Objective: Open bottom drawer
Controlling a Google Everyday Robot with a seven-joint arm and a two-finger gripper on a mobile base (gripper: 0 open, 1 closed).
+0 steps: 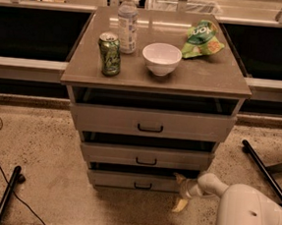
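My arm [250,220] comes in from the lower right corner, and its thick white link sits low in the view. The slimmer wrist [208,183] reaches to the left. At its end the gripper [179,191] has its two yellowish fingers [180,204] spread apart, one above the other.
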